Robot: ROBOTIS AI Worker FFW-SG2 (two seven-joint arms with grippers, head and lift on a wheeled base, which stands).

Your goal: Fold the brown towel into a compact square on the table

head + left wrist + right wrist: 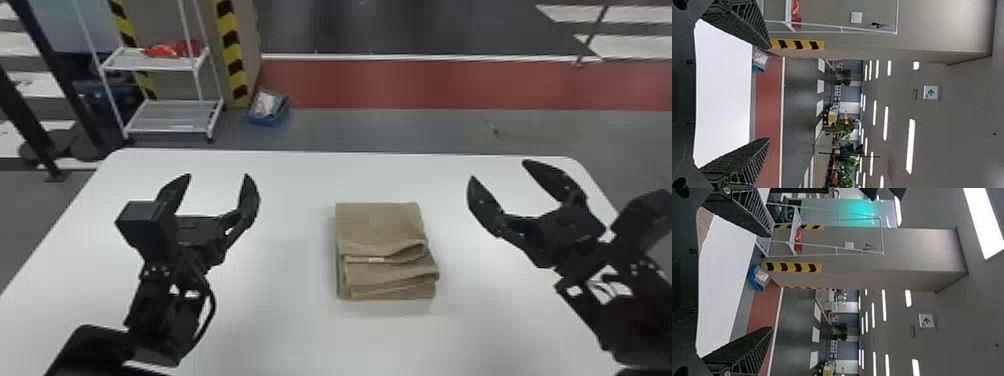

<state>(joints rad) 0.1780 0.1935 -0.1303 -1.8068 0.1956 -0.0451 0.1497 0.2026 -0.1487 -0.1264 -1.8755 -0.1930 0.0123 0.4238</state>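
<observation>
Overall, head view first. Brown cloth towel, folded into a layered, roughly square pad (379, 222), lies on the white, round-cornered table (280, 330), to the right of my left black two-fingered gripper (218, 175) and to the left of my right black two-fingered gripper (498, 170), touching neither. Folding looks nearly complete, in my judgement.

Main risk: the loose upper fold (400, 250) gapes toward my right gripper. Were I to come in low from that side, a fingertip could catch in its mouth and drag the layers open. Second risk: the near layers are ragged and overhang on the right, so a one-sided push might skew the pad instead of squaring it. Pressing from above would probably be safer.

Pose: both grippers point forward, my right one angled inward at the wrist.

Left wrist view: my left fingers stand wide apart, nothing between them but background and tabletop.

Right wrist view: my right fingers are likewise well spread and empty, aimed roughly level across the room, a corner of towel beside the base of one finger.
</observation>
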